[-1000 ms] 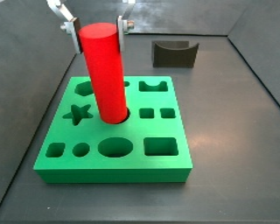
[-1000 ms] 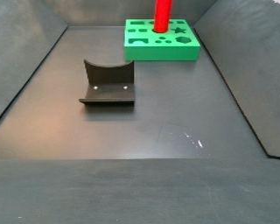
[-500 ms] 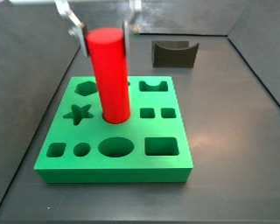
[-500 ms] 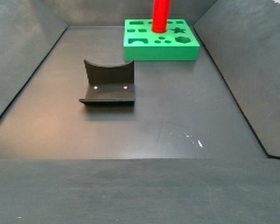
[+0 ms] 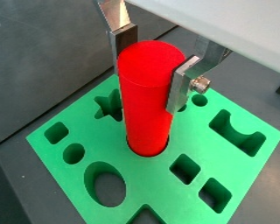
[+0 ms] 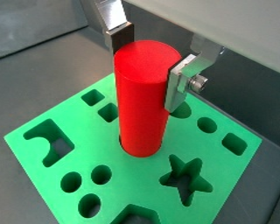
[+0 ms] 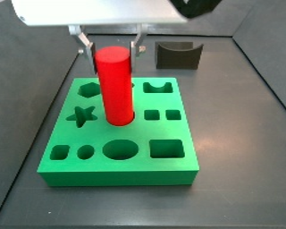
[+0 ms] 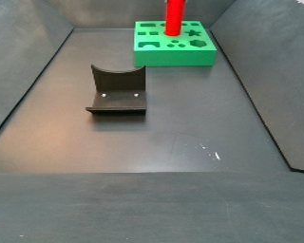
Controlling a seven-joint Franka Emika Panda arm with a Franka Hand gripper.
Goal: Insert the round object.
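The round object, a bright red cylinder [image 7: 113, 85], stands upright with its lower end in a round hole of the green block [image 7: 181, 170], between the star hole and two small square holes. It also shows in both wrist views [image 5: 149, 96] [image 6: 143, 96] and in a side view [image 8: 174, 14]. My gripper [image 7: 110, 45] is above the block with its silver fingers either side of the cylinder's top [image 5: 152, 79] [image 6: 149, 74]. No gaps show between the pads and the cylinder, so the jaws look closed on it.
The green block [image 8: 174, 55] has several other shaped holes: star, hexagon, squares, ovals, arch. The dark fixture [image 7: 178, 55] stands on the dark floor away from the block [image 8: 117, 90]. Grey walls enclose the floor.
The cylinder went from tilted to upright and its top now sits lower, deeper in the hole. The fingers stay around its top.
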